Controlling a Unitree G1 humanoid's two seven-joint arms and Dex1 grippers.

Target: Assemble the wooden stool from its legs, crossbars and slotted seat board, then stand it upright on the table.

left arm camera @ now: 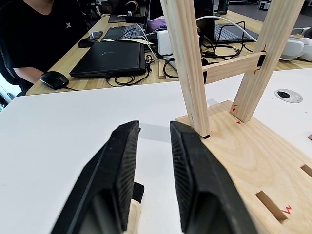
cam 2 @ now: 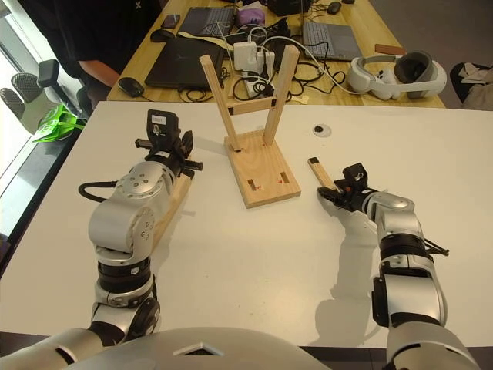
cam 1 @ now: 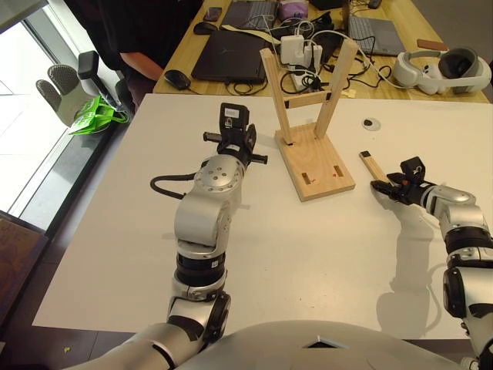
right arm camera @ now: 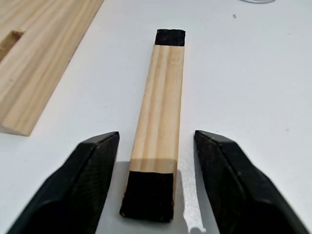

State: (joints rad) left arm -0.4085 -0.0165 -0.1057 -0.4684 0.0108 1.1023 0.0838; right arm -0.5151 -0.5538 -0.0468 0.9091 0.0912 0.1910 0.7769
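White table (cam 1: pixel 254 254) is taking up most of the frame, w/ a cluttered wooden desk (cam 1: pixel 189 38) running along the top edge behind it. Centre-top, the seat board (cam 1: pixel 317 158) is lying flat, underside up. Two legs (cam 1: pixel 276 96) are standing in its far slots, w/ one crossbar (cam 1: pixel 308 99) sitting between them. The near slots (cam 1: pixel 306 178) are showing bare. So approx. half the build is looking done.

Right of the board, a short wooden bar (right arm camera: pixel 158 92) w/ black ends is lying loose on the table, near the board but not touching it. Right gripper (right arm camera: pixel 156 140) is sitting low at the bar's near end, fingers spread wide either side, not pinching yet. I'm reading that as a pick-up getting lined up.

Left-centre, left gripper (left arm camera: pixel 153 129) is hovering just beside the board's left edge, fingers a narrow gap apart, nothing between the tips. Another wood piece (cam 2: pixel 171 206) is lying under that arm; can't tell if it's touching the gripper.

Left to do, imo: remaining legs + crossbar going into the bare slots, then flipping the stool upright.
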